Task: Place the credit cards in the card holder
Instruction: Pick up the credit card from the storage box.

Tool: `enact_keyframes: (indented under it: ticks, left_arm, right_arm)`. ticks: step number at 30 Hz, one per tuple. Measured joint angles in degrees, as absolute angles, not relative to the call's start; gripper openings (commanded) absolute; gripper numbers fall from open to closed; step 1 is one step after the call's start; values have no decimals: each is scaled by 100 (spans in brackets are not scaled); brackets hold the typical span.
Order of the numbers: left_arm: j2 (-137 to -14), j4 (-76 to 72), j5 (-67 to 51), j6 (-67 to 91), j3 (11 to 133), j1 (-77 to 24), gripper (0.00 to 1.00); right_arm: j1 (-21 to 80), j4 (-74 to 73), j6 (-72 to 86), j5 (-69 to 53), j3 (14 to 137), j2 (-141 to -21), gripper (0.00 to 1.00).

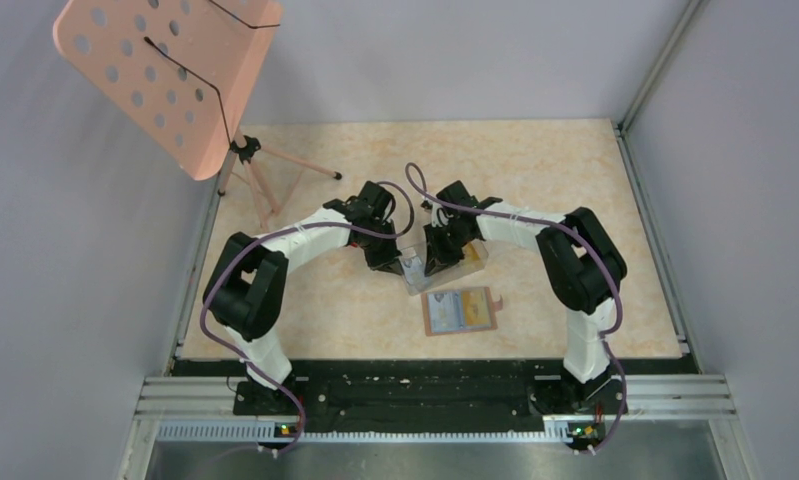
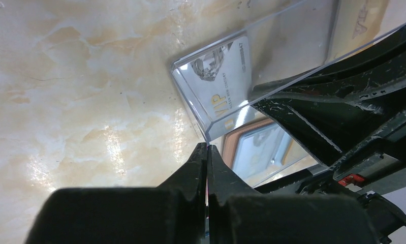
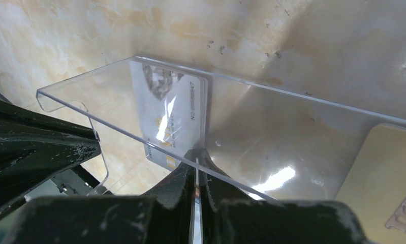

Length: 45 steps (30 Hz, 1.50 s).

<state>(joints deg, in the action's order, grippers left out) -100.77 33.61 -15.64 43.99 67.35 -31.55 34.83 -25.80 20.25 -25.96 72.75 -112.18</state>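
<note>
A clear plastic box [image 1: 450,268] lies at the table's middle between both grippers. A pale whitish-blue credit card [image 2: 221,86] marked VIP leans inside its left end, and it also shows in the right wrist view [image 3: 170,117]. A yellowish card [image 3: 383,173] shows through the box's other end. My right gripper [image 3: 196,152] is inside the box, shut on the pale card's near edge. My left gripper [image 2: 207,147] is shut and empty just outside the box's left end. The tan card holder [image 1: 462,310] lies open, a pale blue card and a yellow card showing inside, in front of the box.
A pink perforated stand [image 1: 170,70] on a tripod [image 1: 265,175] stands at the back left. Grey walls close in the sides and back. A metal rail [image 1: 435,395] runs along the near edge.
</note>
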Motion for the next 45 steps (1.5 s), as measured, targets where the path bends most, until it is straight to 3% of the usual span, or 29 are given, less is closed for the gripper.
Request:
enact_keyframes:
  ticks: [27, 31, 38, 45]
  left_arm:
    - [-10143, 3485, -1601, 4348, 6827, -3155, 0]
    - [-10143, 3487, -1601, 4346, 6827, -3155, 0]
    - [-10156, 3433, -1629, 4353, 6827, -3170, 0]
    - [-10156, 3426, -1625, 4353, 6827, -3179, 0]
  right_arm:
    - [3601, -3326, 1957, -2569, 7736, -11059, 0]
    - [3612, -3236, 2025, -2810, 7736, -10980, 8]
    - [3791, -2976, 2128, -3177, 7730, -10947, 12]
    - [3815, -2976, 2104, -3100, 7725, -10949, 32]
